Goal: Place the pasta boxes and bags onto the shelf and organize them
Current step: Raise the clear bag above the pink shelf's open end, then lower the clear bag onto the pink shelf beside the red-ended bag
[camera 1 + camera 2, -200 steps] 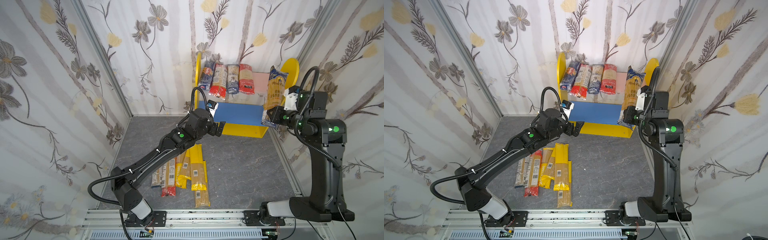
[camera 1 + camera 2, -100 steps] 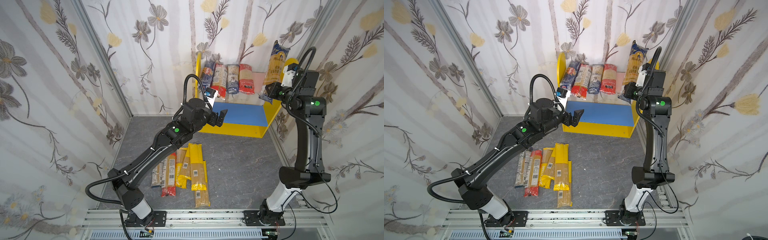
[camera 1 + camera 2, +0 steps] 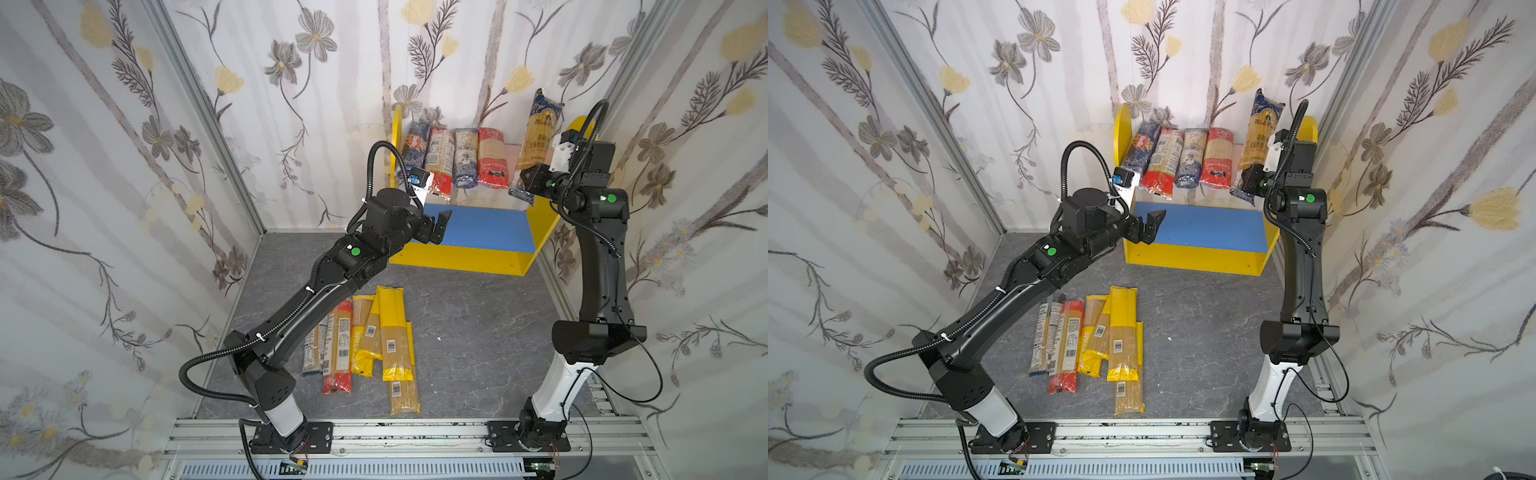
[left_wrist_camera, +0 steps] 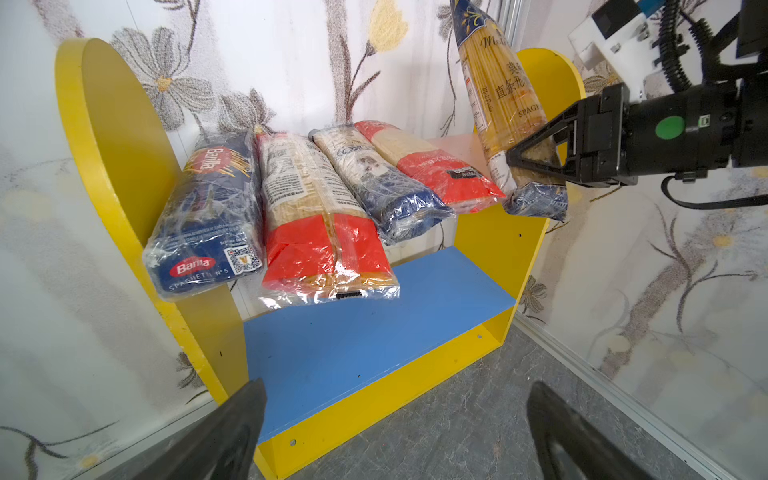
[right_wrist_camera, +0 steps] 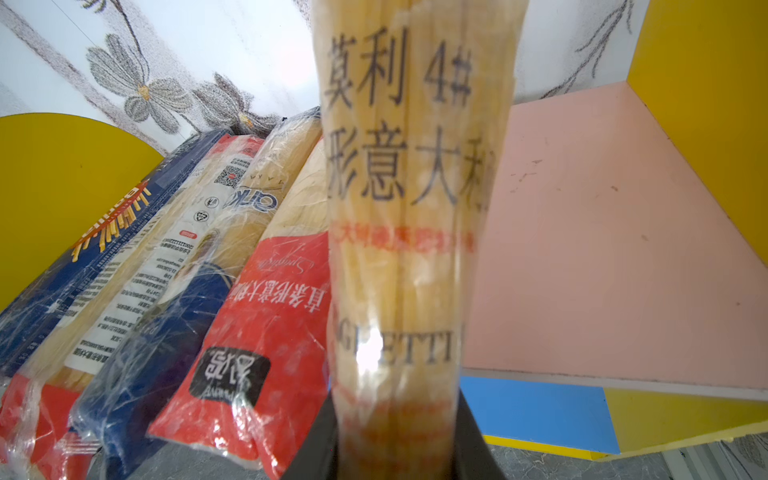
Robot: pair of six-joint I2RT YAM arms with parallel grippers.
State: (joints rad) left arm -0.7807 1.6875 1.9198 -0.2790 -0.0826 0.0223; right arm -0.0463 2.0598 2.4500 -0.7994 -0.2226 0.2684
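your right end effector is clamped on a long clear spaghetti packet with dark blue ends, its jaws narrowed onto the pasta just above the lower blue end. the packet stands nearly upright at the right end of the pink upper board of the small wooden shelf with yellow round-topped sides. its lower end hangs by the right side panel, and you cannot tell whether it touches the board.

just beside it, four packets lie in a row on that board, leaning back toward the flowered wall, lower ends overhanging the front edge. nearest is a red packet, then a clear packet with a blue end, a clear packet with a red end and a dark blue barilla packet against the left side panel.

your left end effector is spread wide and holds nothing, hovering before the left end of the blue lower board.

further out, on the grey marbled bench, a cluster of yellow, red and clear packets lies side by side.
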